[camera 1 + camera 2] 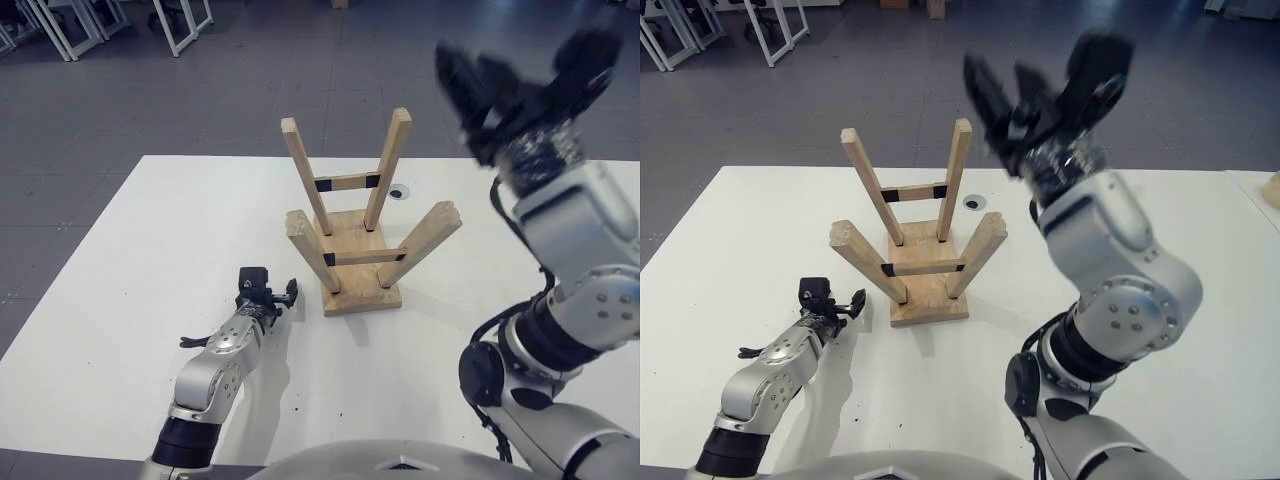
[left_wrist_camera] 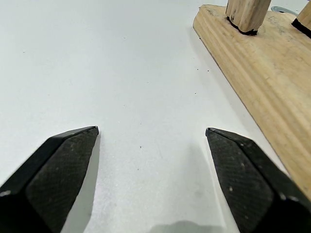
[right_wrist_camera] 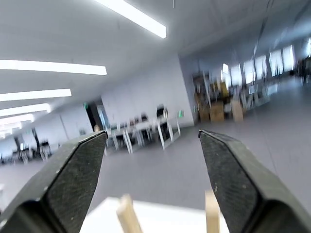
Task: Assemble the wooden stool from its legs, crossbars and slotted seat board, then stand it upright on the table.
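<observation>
While stool sits inverted, right end effector aloft.

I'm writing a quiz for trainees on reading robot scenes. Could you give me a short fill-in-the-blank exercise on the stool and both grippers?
1. The stool rests on the white table with its legs pointing ____.
2. The number of legs fitted to the seat board is ____.
3. The left gripper sits low over the table beside the seat board, its fingers ____.
4. The right gripper is high above the table and holds ____.

Missing words: up; four; open; nothing.
</observation>
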Controlling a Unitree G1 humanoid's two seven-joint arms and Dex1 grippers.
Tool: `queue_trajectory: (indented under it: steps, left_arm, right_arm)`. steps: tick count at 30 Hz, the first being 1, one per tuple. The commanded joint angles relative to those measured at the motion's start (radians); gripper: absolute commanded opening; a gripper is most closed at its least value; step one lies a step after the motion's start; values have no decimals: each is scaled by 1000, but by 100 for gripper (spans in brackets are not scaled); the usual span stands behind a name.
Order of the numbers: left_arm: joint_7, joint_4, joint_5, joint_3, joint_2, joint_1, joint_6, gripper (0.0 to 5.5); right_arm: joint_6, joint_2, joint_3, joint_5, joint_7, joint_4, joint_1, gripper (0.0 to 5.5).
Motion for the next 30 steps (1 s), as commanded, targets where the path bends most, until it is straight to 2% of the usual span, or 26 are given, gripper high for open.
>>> queue_trajectory:
  steps: [1,2,4,6,10,16,18,20,21,23,25,30]
  left_arm:
    - [-38,18,42,21,-19,30,19,413]
    - [-44,19,50,23,-24,31,21,413]
    - [-57,23,65,28,-36,21,27,413]
    - [-68,28,76,31,-44,8,33,413]
    - [-75,24,96,43,-67,24,35,413]
    - [-101,42,138,52,-95,45,27,413]
    - [-113,47,148,62,-97,49,25,413]
    - [-122,51,158,74,-100,49,25,413]
    - [-124,52,162,79,-102,48,25,413]
    - [-122,40,168,102,-113,55,6,413]
    - [-115,24,167,143,-130,54,-40,413]
    - [-25,21,209,282,-188,69,-185,413]
  right_arm:
    - [18,-21,35,33,-14,-10,68,346]
    - [73,-23,87,39,-5,-15,190,346]
    - [103,-96,276,-10,50,-13,492,346]
    - [68,-141,392,-66,72,-12,650,346]
    - [-13,-91,374,-58,55,-17,561,346]
    - [-51,-12,171,144,-70,3,253,346]
    - [-68,-100,72,158,-77,65,179,346]
    - [-90,-234,41,93,-3,139,209,346]
    - [-104,-283,48,60,34,165,238,346]
    - [-173,-416,178,-81,155,208,381,346]
    - [-231,-477,284,-172,235,222,501,346]
    - [-269,-469,422,-253,304,171,591,346]
